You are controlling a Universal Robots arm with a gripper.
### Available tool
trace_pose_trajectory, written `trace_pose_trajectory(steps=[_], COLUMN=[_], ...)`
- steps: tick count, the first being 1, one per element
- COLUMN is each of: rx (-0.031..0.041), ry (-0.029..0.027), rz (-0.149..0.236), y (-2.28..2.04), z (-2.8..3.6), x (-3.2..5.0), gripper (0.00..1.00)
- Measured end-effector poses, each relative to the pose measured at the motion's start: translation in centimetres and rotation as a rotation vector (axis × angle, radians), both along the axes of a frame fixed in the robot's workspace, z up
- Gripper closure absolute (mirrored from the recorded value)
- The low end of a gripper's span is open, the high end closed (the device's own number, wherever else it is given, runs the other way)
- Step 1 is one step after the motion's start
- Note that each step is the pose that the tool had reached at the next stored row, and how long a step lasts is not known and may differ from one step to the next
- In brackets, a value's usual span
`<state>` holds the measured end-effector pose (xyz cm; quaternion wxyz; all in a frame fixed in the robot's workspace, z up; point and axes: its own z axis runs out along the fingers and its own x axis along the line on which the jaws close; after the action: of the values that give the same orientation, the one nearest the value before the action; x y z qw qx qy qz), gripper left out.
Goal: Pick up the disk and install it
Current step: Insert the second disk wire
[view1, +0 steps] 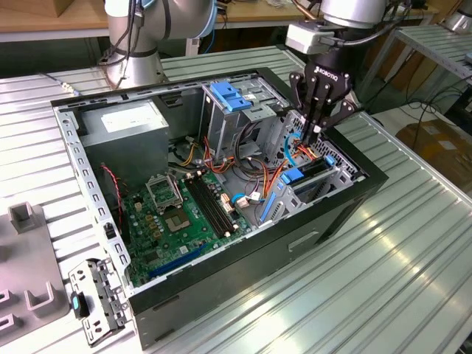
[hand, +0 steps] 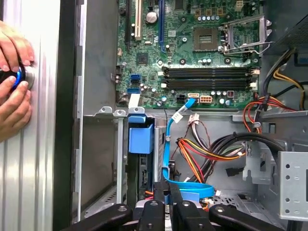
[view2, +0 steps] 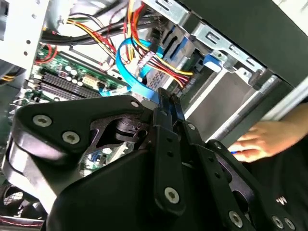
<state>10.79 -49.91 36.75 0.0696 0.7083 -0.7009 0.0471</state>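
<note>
Ribbed metal table [view1: 413, 243]; benches behind

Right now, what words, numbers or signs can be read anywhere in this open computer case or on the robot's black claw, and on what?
Black gripper: white maker's lettering on its body, a brand mark, left unquoted.
Pale label on the grey metal power supply box: too small to read.
Green motherboard: white print, too small to read.
Nothing else legible.
</note>
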Motion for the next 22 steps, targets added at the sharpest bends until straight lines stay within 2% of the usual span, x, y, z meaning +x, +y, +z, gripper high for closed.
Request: trace_pose_trajectory(steps=[1, 2, 11, 14, 15, 18, 19, 20, 21, 22], rx=[0.0337, 0.0545, 0.0551, 0.0567, 0.0601, 0.0769, 0.0887, 0.1033, 0.1089, 0.1089], ry=[0.0, -0.0001, 0.0, -0.0022, -0.0031, -0.0057, -0.007, -0.0088, -0.0097, -0.0098], rz=[0.0, 0.0, 0.0, 0.004, 0.005, 0.007, 0.008, 0.01, 0.011, 0.012], y=[-0.21, -0.32, -0.34, -0.42, -0.49, -0.67, -0.77, -0.89, -1.04, -1.12], z=[-0.01, -0.01, -0.01, -0.01, -0.02, -0.04, -0.05, -0.06, -0.06, -0.07], x=[0.0, 0.01, 0.0, -0.32, -0.46, -0.78, -0.93, -1.09, -1.16, -1.17], gripper=[0.84, 0.84, 0.84, 0.84, 0.84, 0.84, 0.84, 0.84, 0.84, 0.84])
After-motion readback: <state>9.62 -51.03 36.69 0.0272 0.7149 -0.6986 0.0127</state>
